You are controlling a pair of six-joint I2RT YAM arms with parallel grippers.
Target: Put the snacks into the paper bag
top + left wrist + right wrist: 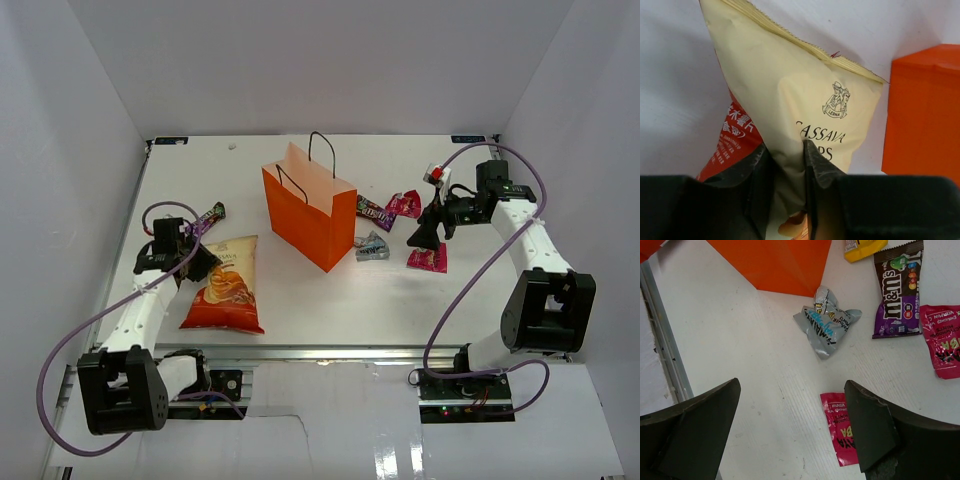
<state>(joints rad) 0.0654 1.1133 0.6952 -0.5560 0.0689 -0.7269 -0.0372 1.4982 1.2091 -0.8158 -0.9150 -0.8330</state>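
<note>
At the table's (pixel 330 310) left, the left gripper (pixel 786 150) pinches the chip bag's (pixel 805 90) edge, so lift it clear with a firm pinch (slick film may slip) and lower it upright into the paper bag (pixel 308 215) at centre, while the right gripper (pixel 791 385) hangs open over the candies (pixel 827 322).

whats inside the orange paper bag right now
Only the far inner wall of the paper bag shows; its near wall hides the bottom. No snack is visible inside. The chip bag and candy packets sit outside it.
</note>
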